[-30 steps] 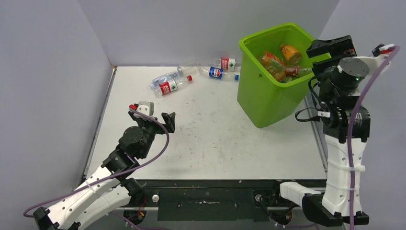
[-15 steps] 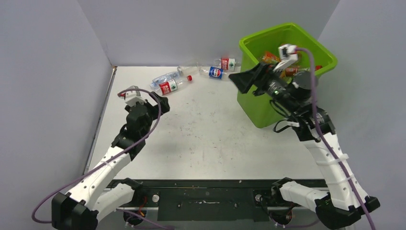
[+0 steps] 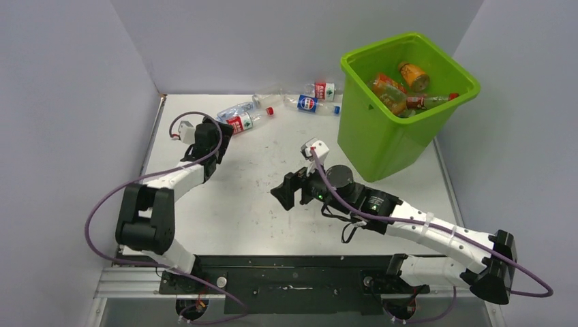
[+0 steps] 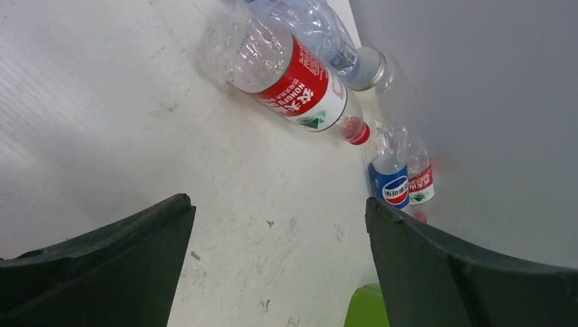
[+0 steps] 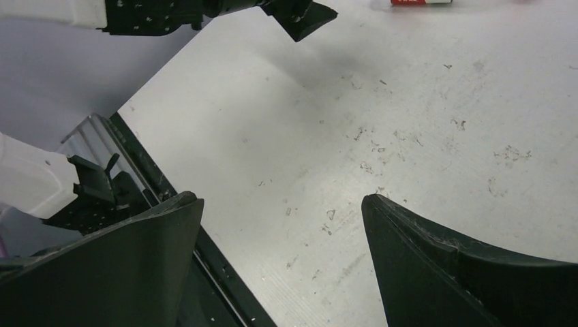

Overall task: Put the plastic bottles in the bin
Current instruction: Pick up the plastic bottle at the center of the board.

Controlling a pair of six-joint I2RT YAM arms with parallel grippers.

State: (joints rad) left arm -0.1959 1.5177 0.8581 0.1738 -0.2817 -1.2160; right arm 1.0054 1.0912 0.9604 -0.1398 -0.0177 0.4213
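Several plastic bottles lie along the table's back edge: a red-label one (image 3: 240, 122) (image 4: 293, 76), a clear one (image 3: 234, 110) (image 4: 312, 28), a Pepsi one (image 3: 310, 103) (image 4: 392, 182) and another red-label one (image 3: 324, 89) (image 4: 421, 180). Orange bottles (image 3: 412, 74) and a red-capped one (image 3: 427, 101) lie inside the lime-green bin (image 3: 382, 139) at the back right. My left gripper (image 3: 219, 139) (image 4: 278, 203) is open and empty, just short of the near red-label bottle. My right gripper (image 3: 283, 193) (image 5: 281, 199) is open and empty, well above mid-table.
The table's black front rail (image 5: 157, 184) runs under the right gripper's left finger. The left gripper's finger (image 5: 300, 17) shows at the top of the right wrist view. A grey wall stands behind the bottles, and a green sliver of the bin (image 4: 364, 306) shows low in the left wrist view.
The right arm swung from over the bin down to above mid-table, still open. The left arm stretched forward toward the bottles at the back left.
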